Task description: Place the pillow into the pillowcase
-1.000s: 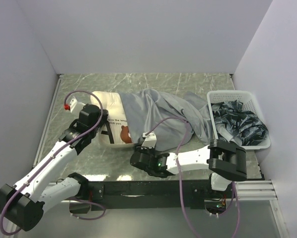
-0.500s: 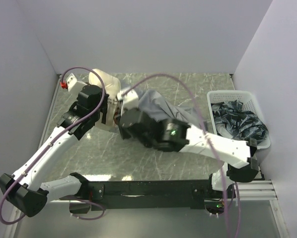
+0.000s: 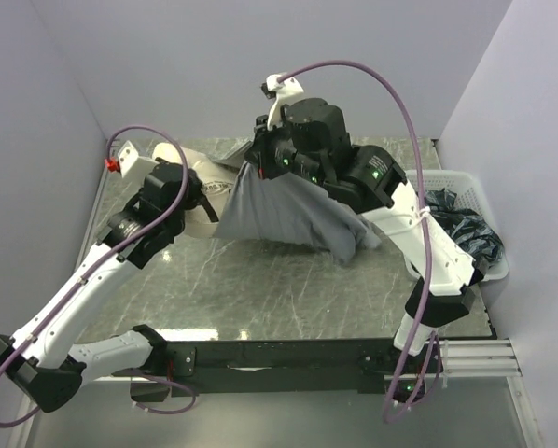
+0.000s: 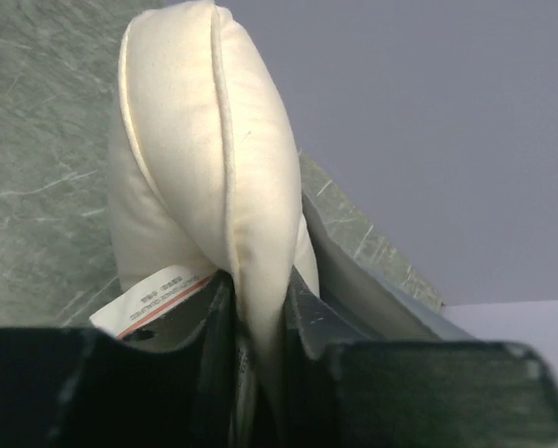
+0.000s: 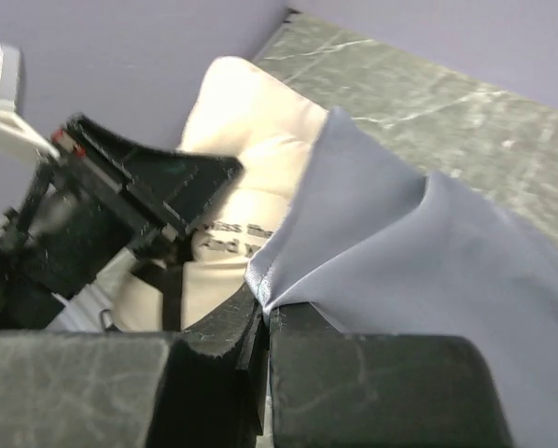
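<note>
Grey pillowcase (image 3: 279, 210) edge is pinched tight by right gripper (image 5: 265, 308), lifted left of white basket (image 3: 452, 175) | cream ridged pillow (image 4: 195, 168) seam is clamped by left gripper (image 4: 256, 345), farther left | bare table (image 3: 288, 289) is seen nearer

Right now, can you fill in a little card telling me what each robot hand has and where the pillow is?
Left gripper: shut on the pillow
Right gripper: shut on the pillowcase, lifted above the table
Pillow: cream end sticks out left of the grey cloth
Basket: white, far right, dark bags inside
</note>
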Controlling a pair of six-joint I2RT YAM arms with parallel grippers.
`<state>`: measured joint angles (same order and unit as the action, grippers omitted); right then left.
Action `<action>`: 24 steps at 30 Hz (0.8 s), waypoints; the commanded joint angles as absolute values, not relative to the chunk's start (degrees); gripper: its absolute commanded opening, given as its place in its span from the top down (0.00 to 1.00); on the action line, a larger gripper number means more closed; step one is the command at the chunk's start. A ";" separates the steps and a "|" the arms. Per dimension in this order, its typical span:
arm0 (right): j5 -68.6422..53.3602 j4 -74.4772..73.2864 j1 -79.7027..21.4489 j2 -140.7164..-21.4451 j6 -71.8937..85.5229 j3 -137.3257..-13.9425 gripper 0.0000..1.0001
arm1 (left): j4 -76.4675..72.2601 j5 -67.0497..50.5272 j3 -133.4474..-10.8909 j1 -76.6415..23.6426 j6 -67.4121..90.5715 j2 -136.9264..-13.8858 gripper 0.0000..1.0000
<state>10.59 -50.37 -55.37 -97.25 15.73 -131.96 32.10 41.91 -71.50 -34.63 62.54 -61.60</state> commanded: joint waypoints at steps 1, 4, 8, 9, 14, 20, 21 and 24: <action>0.18 -38.23 -53.00 -100.09 17.66 -137.53 1.00 | 31.55 41.22 -66.63 -34.80 67.32 -56.34 0.68; -5.09 -37.45 -53.17 -100.12 19.07 -133.28 1.00 | 31.99 42.19 -63.64 -34.46 68.38 -55.20 0.40; -2.38 -33.92 -52.47 -96.86 19.34 -122.97 1.00 | 32.26 41.49 -62.32 -34.01 68.56 -53.88 0.37; -2.29 -34.45 -52.04 -96.68 19.60 -121.91 1.00 | 32.60 41.48 -62.23 -33.93 68.55 -53.70 0.33; -2.01 -30.52 -50.28 -89.67 22.41 -104.36 1.00 | 37.97 44.30 -59.96 -32.44 71.45 -51.69 0.08; -0.63 -23.47 -50.27 -73.41 26.98 -73.95 1.00 | 35.16 31.21 -48.81 -20.40 70.92 -45.97 0.08; -0.53 -22.77 -50.27 -69.13 28.20 -70.26 1.00 | 35.07 29.90 -47.30 -19.69 71.28 -45.44 0.09; -3.32 -21.45 -50.54 -62.43 29.96 -58.82 1.00 | 32.00 24.82 -40.45 -17.50 73.12 -43.07 0.12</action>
